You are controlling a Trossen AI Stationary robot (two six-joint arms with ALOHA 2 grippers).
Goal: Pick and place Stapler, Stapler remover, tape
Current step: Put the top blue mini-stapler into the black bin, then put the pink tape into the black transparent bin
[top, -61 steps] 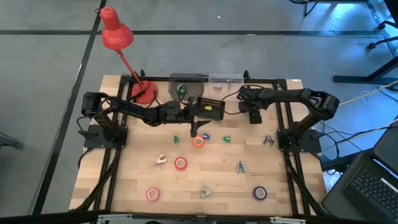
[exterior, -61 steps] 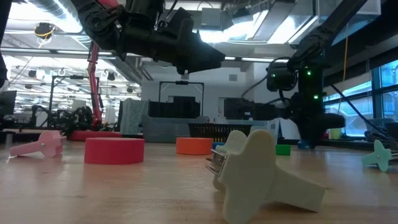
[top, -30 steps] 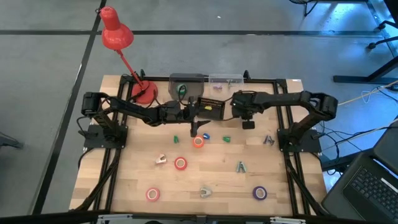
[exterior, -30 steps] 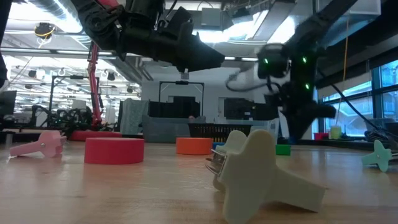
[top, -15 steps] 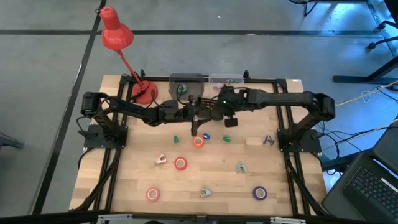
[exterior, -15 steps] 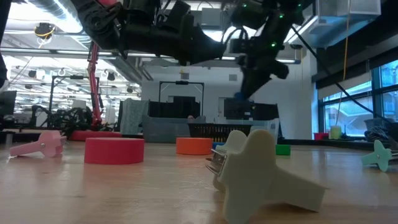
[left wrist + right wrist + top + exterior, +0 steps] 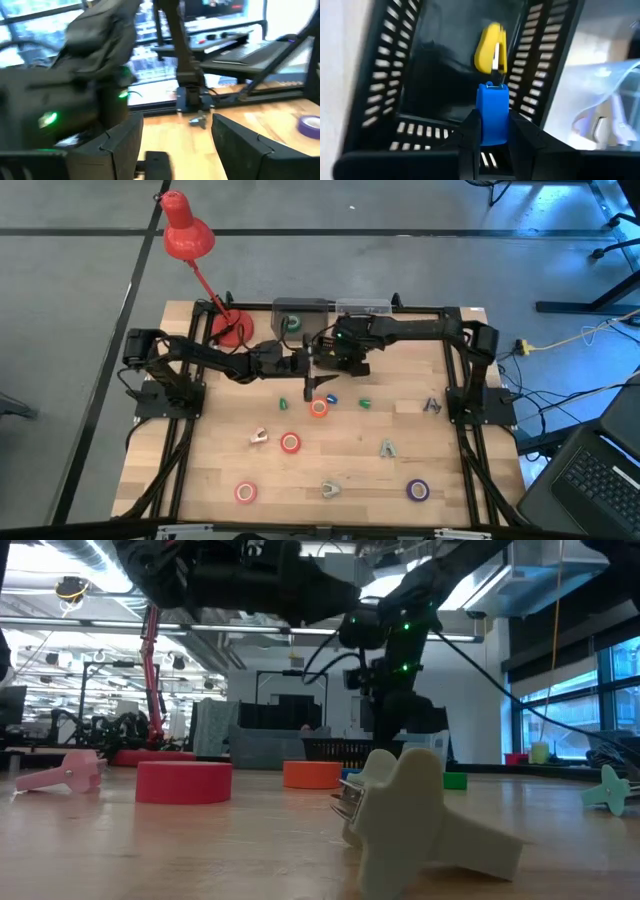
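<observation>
The right gripper (image 7: 492,131) is clamped on a blue stapler (image 7: 492,114) above the black mesh tray (image 7: 385,75), where a yellow stapler (image 7: 490,49) lies. If released crooked, it may hit the tray wall. The left gripper (image 7: 175,145), fingers apart, hovers over the orange tape (image 7: 319,408). The wooden table (image 7: 200,470) carries scattered rolls; a red lamp (image 7: 188,235) stands behind.

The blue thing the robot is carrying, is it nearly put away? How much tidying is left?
Nearly. A yellow stapler already lies in the black tray. The right end effector holds the blue stapler over that tray. The left end effector hangs open. Tape rolls and stapler removers remain on the table.
</observation>
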